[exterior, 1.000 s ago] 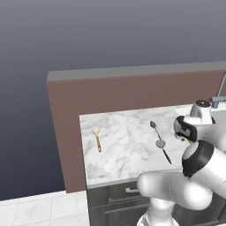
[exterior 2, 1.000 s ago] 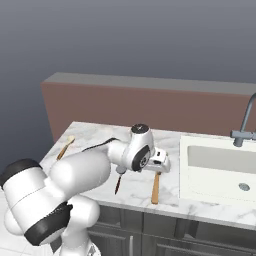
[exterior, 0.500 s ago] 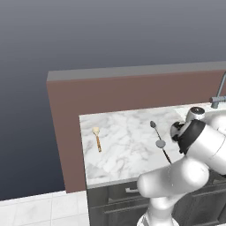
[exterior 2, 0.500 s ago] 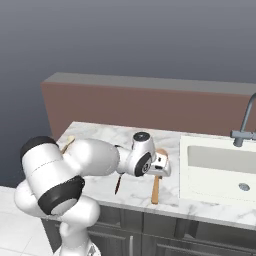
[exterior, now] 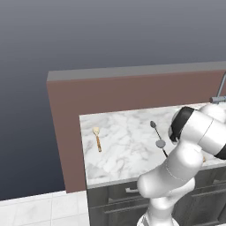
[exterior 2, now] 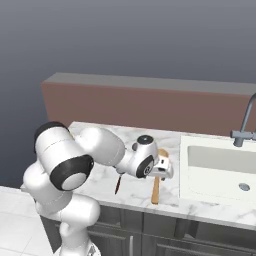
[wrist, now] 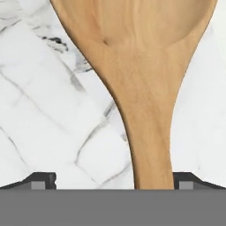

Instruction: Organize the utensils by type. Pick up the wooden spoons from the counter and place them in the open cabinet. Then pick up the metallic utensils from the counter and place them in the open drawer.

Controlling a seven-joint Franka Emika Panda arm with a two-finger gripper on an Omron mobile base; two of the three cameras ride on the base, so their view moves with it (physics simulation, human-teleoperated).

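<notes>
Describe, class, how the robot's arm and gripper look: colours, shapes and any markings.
The arm is glossy white, built of rounded, bulbous segments with black bands at the joints. Its gripper has a white body with small dark details and two small dark fingertips. No cables or markings are visible.

even, flat rendered light, moderately bright, with no glare
the counter [exterior: 128, 132] is the brightest surface, its grey veins sharp in both base views; the background above the wall fades to a dull grey-blue toward the top; the arm casts only a faint soft shadow near its base; close up, the large wooden spoon [wrist: 141, 79] looks slightly soft and blocky, its grain smeared; edges stay straight, without distortion
</notes>
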